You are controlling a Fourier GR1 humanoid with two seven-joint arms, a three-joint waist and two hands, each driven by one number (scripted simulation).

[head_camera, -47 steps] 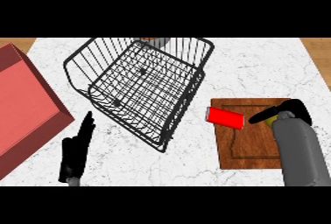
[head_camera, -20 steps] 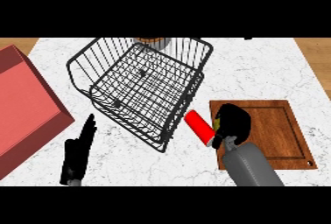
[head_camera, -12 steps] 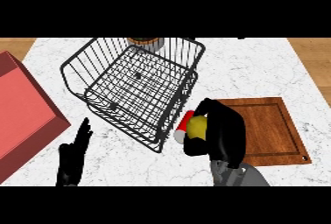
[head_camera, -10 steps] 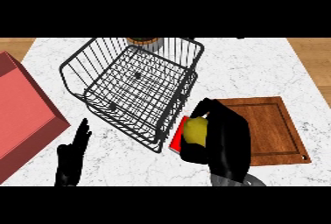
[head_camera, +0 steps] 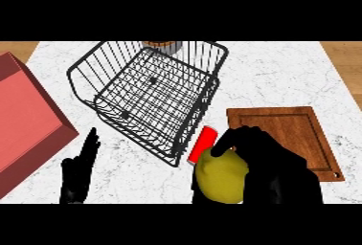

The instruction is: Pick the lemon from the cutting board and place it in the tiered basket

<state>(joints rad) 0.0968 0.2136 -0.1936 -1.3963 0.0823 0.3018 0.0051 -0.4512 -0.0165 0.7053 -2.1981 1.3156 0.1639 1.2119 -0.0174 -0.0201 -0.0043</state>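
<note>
My right hand point(head_camera: 272, 167) holds the yellow lemon point(head_camera: 221, 178) at the lower middle, fingers and thumb curled round it. It hangs close in front of the view, left of the wooden cutting board point(head_camera: 283, 134), whose top is bare. The black wire tiered basket point(head_camera: 152, 93) stands tilted at the upper middle, its near corner just left of the lemon. My left hand point(head_camera: 79, 172) rests open at the lower left, fingers up.
A red can point(head_camera: 203, 143) shows between the basket's corner and the lemon. A red box point(head_camera: 25, 117) fills the left edge. A brown round object point(head_camera: 163, 46) stands behind the basket. White marble counter lies to the upper right.
My right hand has lifted the lemon off the cutting board and carried it left, toward the basket and nearer the view. The left hand has barely moved.
</note>
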